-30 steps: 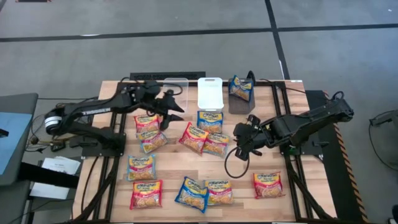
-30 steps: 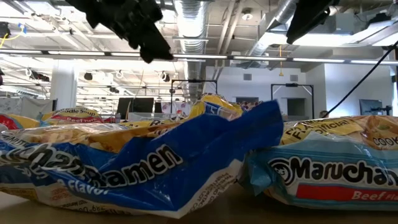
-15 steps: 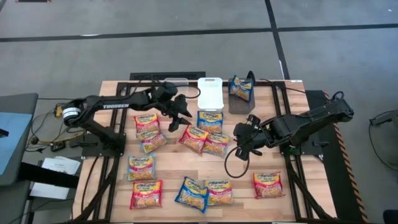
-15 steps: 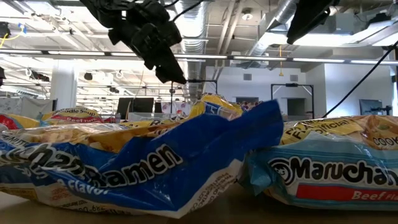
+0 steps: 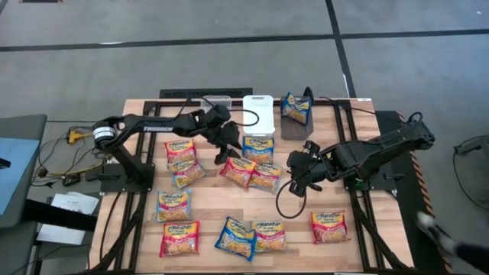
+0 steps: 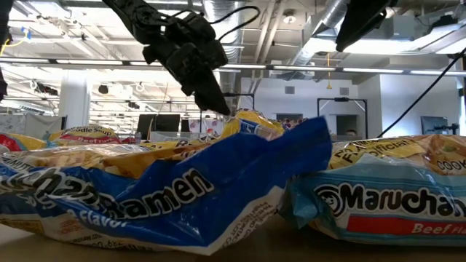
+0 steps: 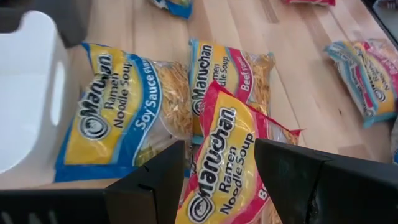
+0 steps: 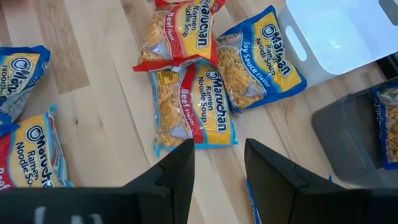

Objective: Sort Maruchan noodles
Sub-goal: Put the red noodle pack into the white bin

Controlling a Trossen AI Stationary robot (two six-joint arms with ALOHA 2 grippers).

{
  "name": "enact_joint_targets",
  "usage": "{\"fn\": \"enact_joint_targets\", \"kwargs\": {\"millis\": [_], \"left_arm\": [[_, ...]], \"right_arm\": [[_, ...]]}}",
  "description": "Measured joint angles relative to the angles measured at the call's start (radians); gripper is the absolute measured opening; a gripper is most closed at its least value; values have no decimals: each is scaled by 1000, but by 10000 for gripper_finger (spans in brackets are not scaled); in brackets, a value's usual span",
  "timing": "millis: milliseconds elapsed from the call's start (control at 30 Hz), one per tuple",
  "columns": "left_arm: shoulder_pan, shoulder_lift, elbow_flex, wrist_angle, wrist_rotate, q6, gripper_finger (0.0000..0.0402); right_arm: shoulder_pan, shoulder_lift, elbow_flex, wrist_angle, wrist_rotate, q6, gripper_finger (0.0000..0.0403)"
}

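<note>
Several Maruchan packets lie flat on the wooden table. In the middle a red one [image 5: 238, 169] lies next to a blue soy-sauce one [image 5: 257, 147] and a beef one [image 5: 265, 176]. My left gripper [image 5: 227, 153] is open and hangs just above the red packet [image 7: 227, 162], one finger on either side of its end; I see no touch. The blue soy-sauce packet [image 7: 124, 109] lies beside the white bin [image 7: 31, 87]. My right gripper [image 5: 296, 174] is open and waits over bare wood right of the beef packet [image 8: 193, 109].
At the far edge stand a clear bin [image 5: 216, 103], a white bin [image 5: 257, 114] and a dark bin [image 5: 296, 126] with a blue packet [image 5: 296, 107] leaning in it. More packets lie at left [image 5: 181, 150], near-left [image 5: 179, 238], near-middle [image 5: 235, 238] and near-right [image 5: 330, 227].
My left gripper has moved from beside the clear bin toward the table's right and near edge and has come down toward the red packet in the middle. The packets have stayed where they were.
</note>
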Motion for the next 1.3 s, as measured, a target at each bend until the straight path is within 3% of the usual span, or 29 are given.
{"fn": "enact_joint_targets", "kwargs": {"millis": [433,900,1300], "left_arm": [[-31,56,1,-8,-16,-1,182],[-68,124,-1,-32,-118,-39,182],[-112,166,-1,-55,-119,-68,182]], "right_arm": [[0,0,0,1,0,0,163],[0,0,0,2,0,7,163],[-5,0,0,1,0,8,163]]}}
